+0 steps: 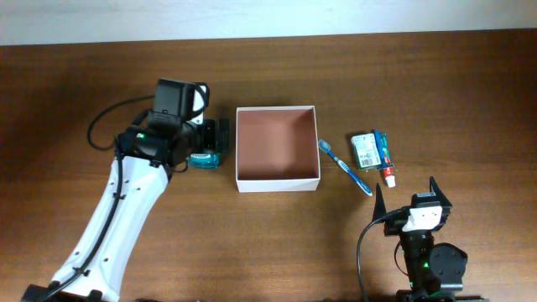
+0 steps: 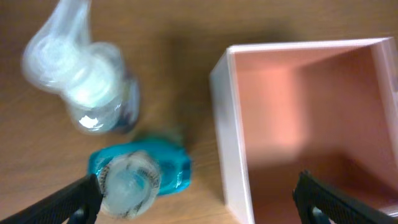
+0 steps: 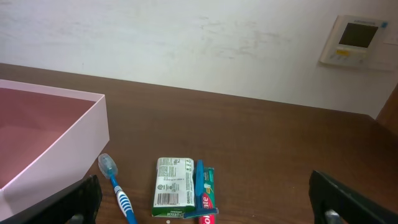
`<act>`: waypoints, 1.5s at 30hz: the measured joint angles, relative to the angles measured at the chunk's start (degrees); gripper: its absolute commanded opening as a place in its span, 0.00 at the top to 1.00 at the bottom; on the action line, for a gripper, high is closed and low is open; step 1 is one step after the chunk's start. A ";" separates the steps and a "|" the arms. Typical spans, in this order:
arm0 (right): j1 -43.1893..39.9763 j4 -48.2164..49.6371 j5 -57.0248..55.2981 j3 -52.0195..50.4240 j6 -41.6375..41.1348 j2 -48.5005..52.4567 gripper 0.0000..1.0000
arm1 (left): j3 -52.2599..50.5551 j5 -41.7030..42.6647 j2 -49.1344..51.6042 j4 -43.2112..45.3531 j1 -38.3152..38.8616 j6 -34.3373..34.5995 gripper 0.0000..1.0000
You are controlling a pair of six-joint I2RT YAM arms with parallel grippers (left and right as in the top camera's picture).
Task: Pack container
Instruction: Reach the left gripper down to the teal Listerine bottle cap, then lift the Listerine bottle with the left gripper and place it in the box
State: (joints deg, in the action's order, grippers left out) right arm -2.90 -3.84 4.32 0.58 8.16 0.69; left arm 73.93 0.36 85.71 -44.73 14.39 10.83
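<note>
Evidently starting out, the left end effector (image 1: 216,141), open like the right end effector (image 1: 406,186), hovers over the teal bottle (image 1: 204,159) beside the box (image 1: 277,184), and next it should lower and grip.

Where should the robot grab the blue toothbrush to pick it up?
Probably the middle of the toothbrush handle, coming straight down from above. It lies flat and slanted between the container and the packet, so the grip should cross its thin width.

The table (image 1: 75,75) is dark brown wood with a visible grain. Behind it stands a plain white wall (image 3: 186,43) — a small beige panel (image 3: 356,40) with a screen hangs on it.
</note>
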 measured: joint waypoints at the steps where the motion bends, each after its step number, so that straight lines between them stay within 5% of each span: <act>1: 0.00 0.00 0.00 0.00 0.02 0.00 0.02 | 0.02 -1.86 0.00 -0.61 0.35 0.68 0.01; 13: 0.00 0.00 0.00 0.00 0.04 0.00 0.01 | 0.09 -9.53 2.12 0.79 0.22 3.02 0.01; 14: 0.00 0.00 0.00 0.00 0.04 0.00 0.02 | 0.11 -9.66 3.10 1.09 0.22 3.15 0.07; 16: 0.00 0.00 0.00 0.00 0.00 0.00 0.01 | 0.13 -9.81 5.35 1.33 0.22 3.63 0.51; 18: 0.00 0.00 0.00 0.00 0.02 0.00 0.01 | 0.13 -9.88 7.34 1.25 0.22 3.54 0.63; 28: 0.00 0.00 0.00 0.00 0.04 0.00 0.01 | 0.22 -10.78 7.37 1.62 0.17 3.56 0.66; 33: 0.00 0.00 0.00 0.00 0.02 0.00 0.01 | 0.20 -11.96 4.74 1.86 0.17 3.56 0.78; 45: 0.00 0.00 0.00 0.00 0.07 0.00 0.01 | 0.20 -8.76 -6.78 6.80 0.17 4.59 0.78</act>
State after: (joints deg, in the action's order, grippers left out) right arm -2.90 -3.84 4.32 0.58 8.23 0.69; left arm 74.13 -8.40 78.94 -37.93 14.57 15.42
